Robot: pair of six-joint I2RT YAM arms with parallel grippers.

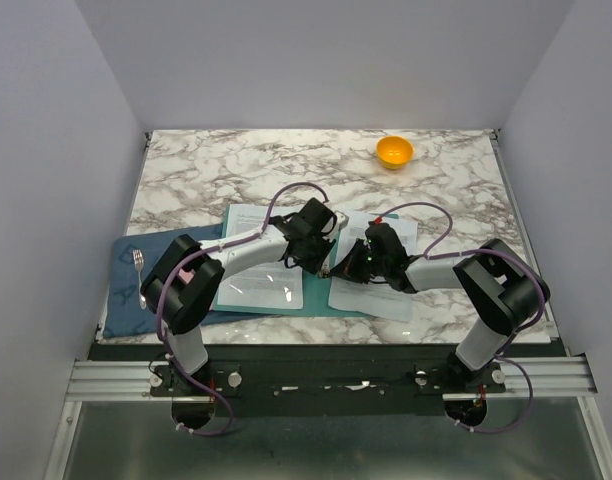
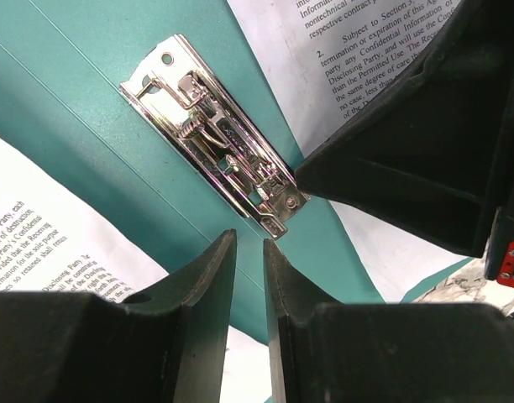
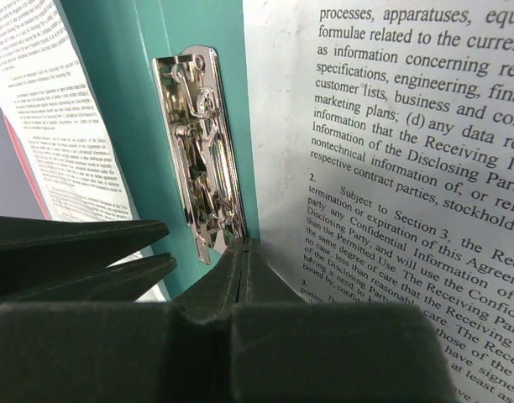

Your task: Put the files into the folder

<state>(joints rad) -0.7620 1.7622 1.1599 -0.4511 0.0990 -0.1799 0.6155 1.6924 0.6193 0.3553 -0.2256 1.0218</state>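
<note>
Teal folder (image 2: 81,109) lying open mid-frame on marble bench (image 1: 236,170), files (image 1: 261,285) left and right of its metal clip (image 2: 215,138), left jaws barely parted, empty, right jaws clenched at clip's end.

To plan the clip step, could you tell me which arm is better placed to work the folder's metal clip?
Probably right: the right gripper, shut, touches the end of the metal clip in the folder, while the left gripper, slightly open, sits just short of it.
</note>
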